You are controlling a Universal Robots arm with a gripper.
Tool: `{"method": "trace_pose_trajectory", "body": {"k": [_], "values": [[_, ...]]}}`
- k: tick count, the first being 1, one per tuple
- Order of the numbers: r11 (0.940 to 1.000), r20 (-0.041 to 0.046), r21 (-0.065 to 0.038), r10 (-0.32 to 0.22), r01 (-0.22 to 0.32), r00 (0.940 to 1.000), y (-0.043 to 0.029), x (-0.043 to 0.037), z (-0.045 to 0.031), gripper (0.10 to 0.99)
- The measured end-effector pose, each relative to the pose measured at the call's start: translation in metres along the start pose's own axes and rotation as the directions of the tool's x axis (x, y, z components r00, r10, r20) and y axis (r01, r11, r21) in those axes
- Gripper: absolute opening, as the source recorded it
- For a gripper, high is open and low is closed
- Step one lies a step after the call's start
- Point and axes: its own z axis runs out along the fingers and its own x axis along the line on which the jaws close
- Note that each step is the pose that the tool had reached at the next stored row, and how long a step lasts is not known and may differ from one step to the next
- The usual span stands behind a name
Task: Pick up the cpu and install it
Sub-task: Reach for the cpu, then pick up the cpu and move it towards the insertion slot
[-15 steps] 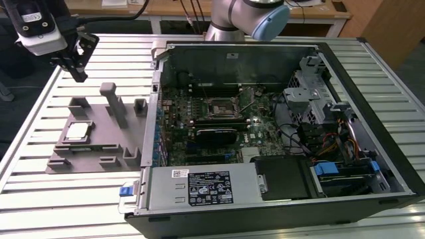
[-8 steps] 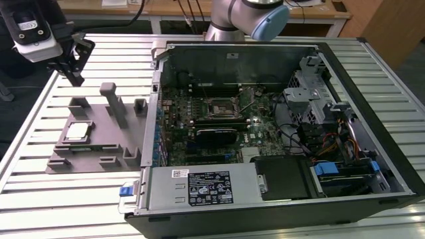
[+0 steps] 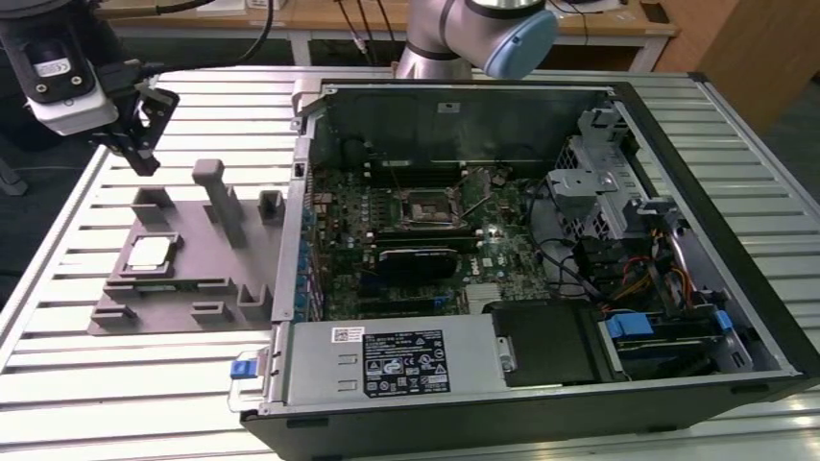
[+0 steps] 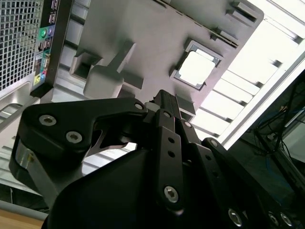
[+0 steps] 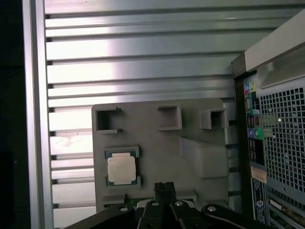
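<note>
Subject item: the cpu (image 3: 150,253), a small flat square chip with a pale silver metal top. It lies flat in a square recessed seat of the grey plastic fixture plate (image 3: 192,264). In both wrist views the chip (image 4: 196,67) (image 5: 121,169) sits level within its seat, with the seat's frame showing on all sides.

The fixture plate rests on the ribbed aluminium table (image 3: 129,375), just beside the open black computer case (image 3: 756,288), on the exterior view's left of it. Several upright grey blocks stand on the plate, between the chip and the case wall.

The black gripper (image 3: 145,165) hangs in the air over the far end of the fixture plate, well clear of the chip and touching nothing. In the first wrist view its tip (image 5: 163,187) reads as one narrow block, the two fingers drawn together with nothing between them. The second wrist view agrees, with the linkages meeting at a single point (image 4: 160,97). The claw is closed and empty.

Inside the case the green motherboard (image 3: 346,240) lies exposed. A square metal-framed socket (image 3: 429,206) sits near its middle, well apart from the chip. A silver power supply box (image 3: 384,360) occupies the near side of the case.
</note>
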Motion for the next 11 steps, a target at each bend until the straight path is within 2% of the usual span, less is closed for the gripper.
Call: {"method": "trace_pose_trajectory", "body": {"k": [4,11], "values": [[1.0,-0.0001,0.0,0.0,0.0,1.0,-0.0004,0.0023,0.0049,0.106],[1.0,0.0001,0.0,0.0,0.0,1.0,-0.0004,0.0029,0.0057,0.106]]}}
